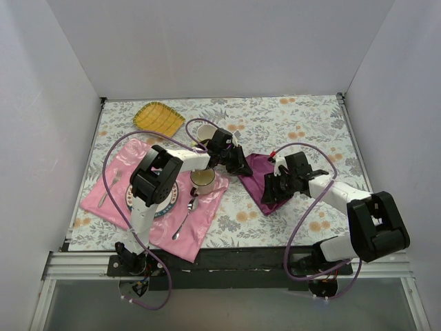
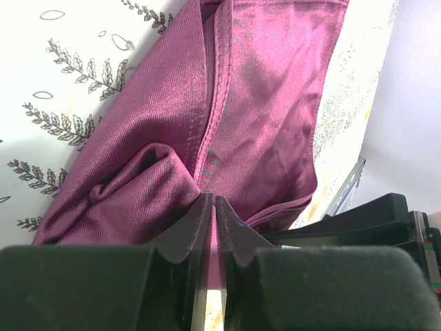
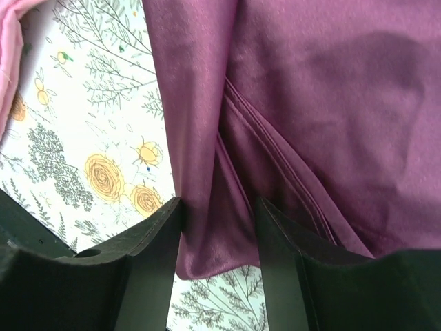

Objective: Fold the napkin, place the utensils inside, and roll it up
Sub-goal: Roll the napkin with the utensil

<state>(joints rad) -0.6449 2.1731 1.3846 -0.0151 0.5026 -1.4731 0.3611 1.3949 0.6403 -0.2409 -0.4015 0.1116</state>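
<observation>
Napkin (image 1: 256, 181) is lying bunched on the floral tablecloth (image 1: 289, 124), just off the right edge of the pink placemat (image 1: 207, 221) and not overlapping it. Left gripper (image 1: 241, 167) is sitting just past the placemat's far-right corner. In its wrist view the left gripper (image 2: 212, 207) is clenching a hem of the napkin (image 2: 262, 103), tips pressed together on the cloth. Right gripper (image 1: 272, 192) is working the side of the napkin away from the placemat. In its wrist view the right gripper (image 3: 219, 207) is standing released, jaws apart and straddling a stacked fold of the napkin (image 3: 331, 103), with the cloth hanging slack between them, so nothing is being squeezed there. The fork and spoon are showing in the top view, lying on the placemat. Judging the step as the fold, early in the task. To do it well, the left pinch should be acting as the anchor while the right is closing on the loose layered edge, not on the bulk. Both should then be pulling apart lightly so the satin is going flat before the edge is carried over. Satin is likely sliding easily, so a shallow pinch is risking a slip. The arms should be keeping low and steering away from the placemat, since the cup (image 1: 202, 181) there is close to the left arm.
</observation>
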